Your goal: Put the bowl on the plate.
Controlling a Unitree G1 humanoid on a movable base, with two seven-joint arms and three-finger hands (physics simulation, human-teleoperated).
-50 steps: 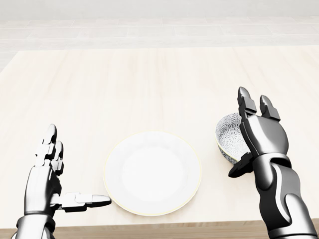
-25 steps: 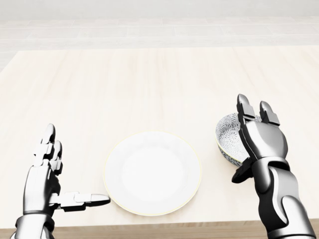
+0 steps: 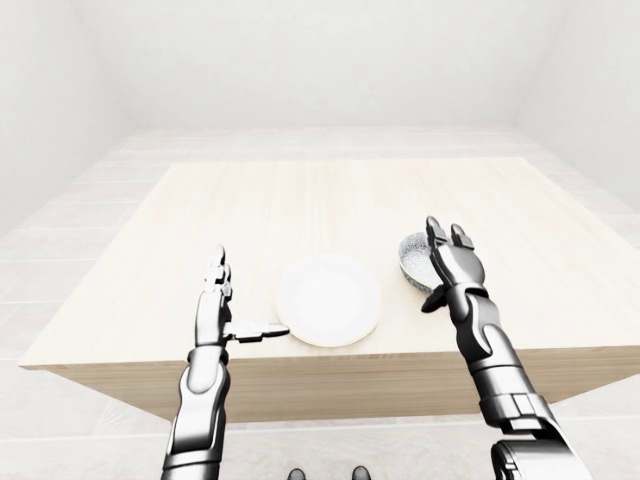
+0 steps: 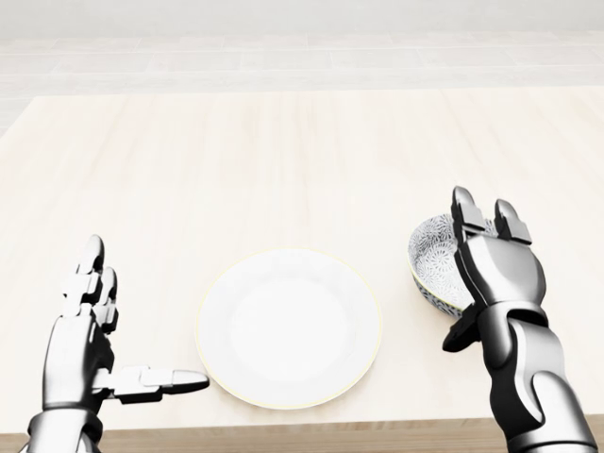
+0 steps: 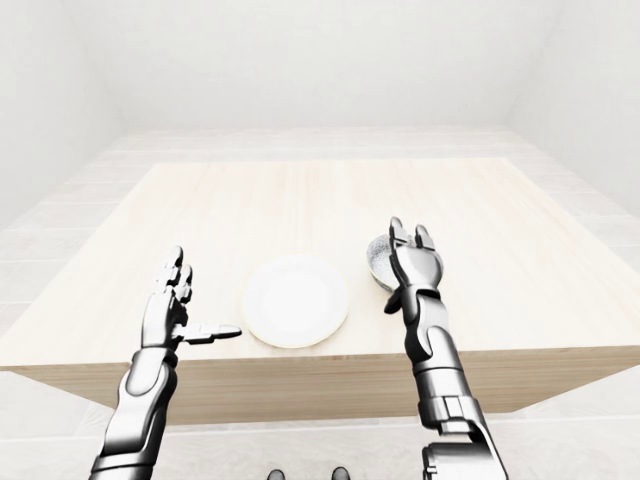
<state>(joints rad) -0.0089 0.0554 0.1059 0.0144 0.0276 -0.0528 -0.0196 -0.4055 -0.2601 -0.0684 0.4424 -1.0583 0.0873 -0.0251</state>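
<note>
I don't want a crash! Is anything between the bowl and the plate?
Nothing visible. Only bare table lies between the bowl and the plate; the open right hand stands right at the bowl.

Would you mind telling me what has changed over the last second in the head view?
The right hand has sunk slightly lower in the head view beside the bowl, open and not gripping it. The left hand, bowl and plate stayed put.
</note>
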